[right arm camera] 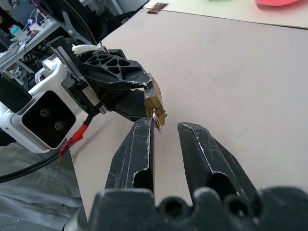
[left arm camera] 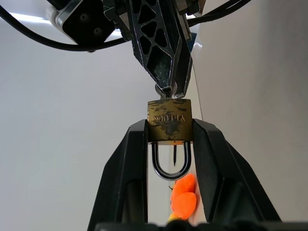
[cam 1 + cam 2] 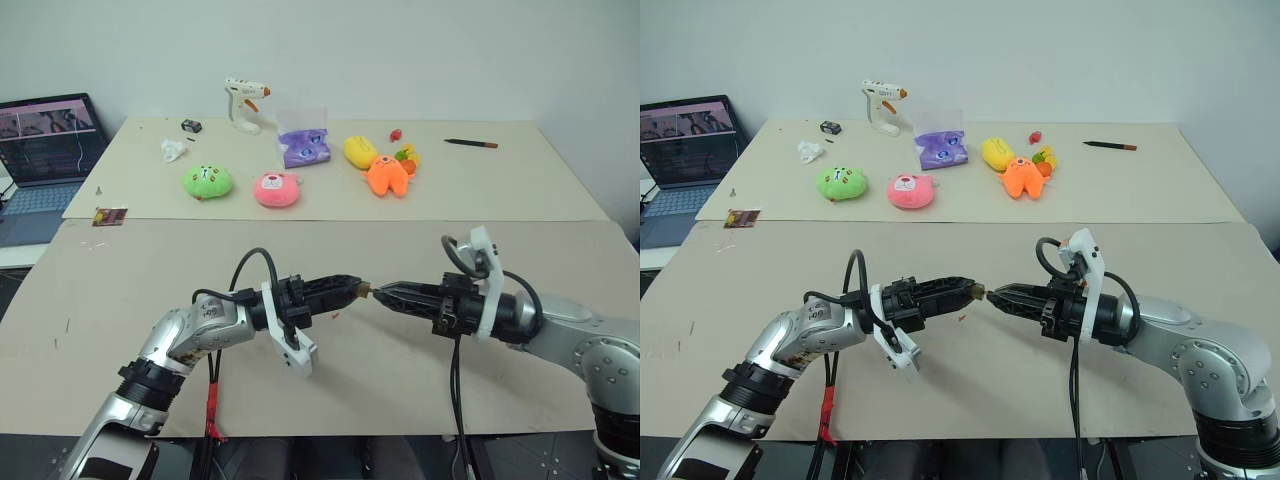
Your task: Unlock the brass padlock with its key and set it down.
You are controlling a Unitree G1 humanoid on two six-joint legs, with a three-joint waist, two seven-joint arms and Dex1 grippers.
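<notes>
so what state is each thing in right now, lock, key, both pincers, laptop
brass padlock: shackle closed, held off the table
key: in the padlock's keyhole
left pincer: shut on the padlock body
right pincer: at the key, fingers apart, grip unclear
laptop: lid open, screen on

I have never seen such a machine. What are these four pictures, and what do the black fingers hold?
A humanoid robot with two arms. Two pictures come from its head cameras; the other two from cameras on each wrist. The left gripper is shut on the brass padlock, clamped by its body. The right gripper meets it tip to tip, at the key in the lock; its fingers stand slightly apart. Far back on the table lie plush toys, a glue gun and a pen.
</notes>
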